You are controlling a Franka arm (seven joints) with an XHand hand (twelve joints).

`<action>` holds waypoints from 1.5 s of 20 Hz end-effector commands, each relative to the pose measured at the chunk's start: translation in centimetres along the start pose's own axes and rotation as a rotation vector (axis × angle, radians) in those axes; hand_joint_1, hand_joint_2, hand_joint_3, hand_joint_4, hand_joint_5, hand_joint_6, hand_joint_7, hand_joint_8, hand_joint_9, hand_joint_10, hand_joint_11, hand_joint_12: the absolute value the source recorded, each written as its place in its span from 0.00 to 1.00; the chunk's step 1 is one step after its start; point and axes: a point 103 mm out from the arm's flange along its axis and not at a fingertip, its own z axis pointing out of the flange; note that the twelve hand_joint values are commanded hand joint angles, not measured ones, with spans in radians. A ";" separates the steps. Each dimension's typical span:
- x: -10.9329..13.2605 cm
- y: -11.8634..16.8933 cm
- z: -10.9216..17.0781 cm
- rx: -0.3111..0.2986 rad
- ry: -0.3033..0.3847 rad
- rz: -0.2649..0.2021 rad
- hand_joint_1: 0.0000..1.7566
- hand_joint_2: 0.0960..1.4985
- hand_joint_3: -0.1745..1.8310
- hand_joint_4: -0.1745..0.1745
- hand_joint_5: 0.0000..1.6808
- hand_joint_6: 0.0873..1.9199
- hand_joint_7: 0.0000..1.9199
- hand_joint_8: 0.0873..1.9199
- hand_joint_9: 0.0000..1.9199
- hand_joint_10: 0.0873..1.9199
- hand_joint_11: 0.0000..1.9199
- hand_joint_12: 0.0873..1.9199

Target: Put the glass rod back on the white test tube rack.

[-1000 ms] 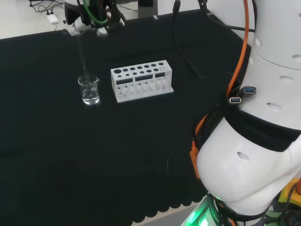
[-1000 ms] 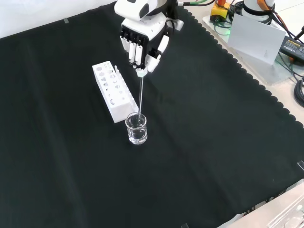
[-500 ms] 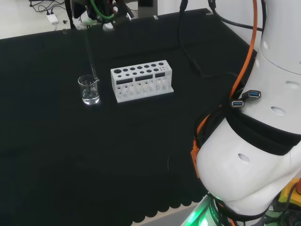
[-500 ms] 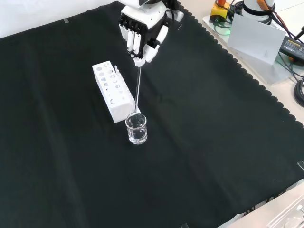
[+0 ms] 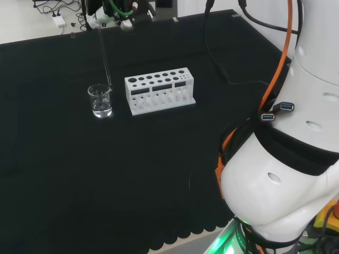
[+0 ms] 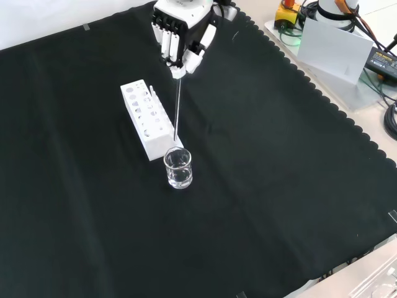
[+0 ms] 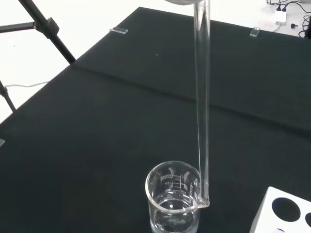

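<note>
The hand (image 6: 180, 38) hangs high over the cloth, its fingers curled round the top of a clear glass rod (image 6: 177, 105). The rod (image 5: 105, 58) points straight down, and its lower tip sits just above the rim of a small glass beaker (image 6: 178, 167) with a little clear liquid in it. In the wrist view the rod (image 7: 202, 102) ends right at the beaker's (image 7: 175, 196) spout. The white test tube rack (image 6: 146, 118) stands beside the beaker; in the head view the rack (image 5: 160, 90) lies to the right of the beaker (image 5: 100, 100). The hand (image 5: 111, 11) shows at the top edge of the head view.
The arm's white links (image 5: 288, 159) bulk at the right of the head view, with orange and black cables (image 5: 275, 63) over the cloth. A black tripod leg (image 7: 46, 29) stands beyond the bench edge. Boxes and cables (image 6: 335, 37) sit past the cloth's scalloped edge.
The hand has risen with the rod, lifting its tip out of the beaker to rim height, and has drifted a little toward the rack side.
</note>
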 end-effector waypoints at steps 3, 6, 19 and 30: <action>-2.8 -1.0 -0.5 0.003 -0.016 0.046 0.75 0.72 0.00 0.00 0.75 0.08 0.64 0.46 0.86 0.36 0.86 0.29; -4.4 -1.6 -0.4 0.005 -0.008 0.062 0.75 0.72 0.00 0.00 0.75 0.08 0.64 0.46 0.86 0.36 0.86 0.29; -9.1 -4.6 -1.1 0.000 0.003 0.147 0.75 0.72 0.00 0.00 0.76 0.08 0.64 0.45 0.86 0.36 0.86 0.29; -11.4 -5.4 -1.7 -0.002 -0.011 0.183 0.75 0.72 0.00 0.00 0.76 0.07 0.64 0.45 0.86 0.36 0.86 0.29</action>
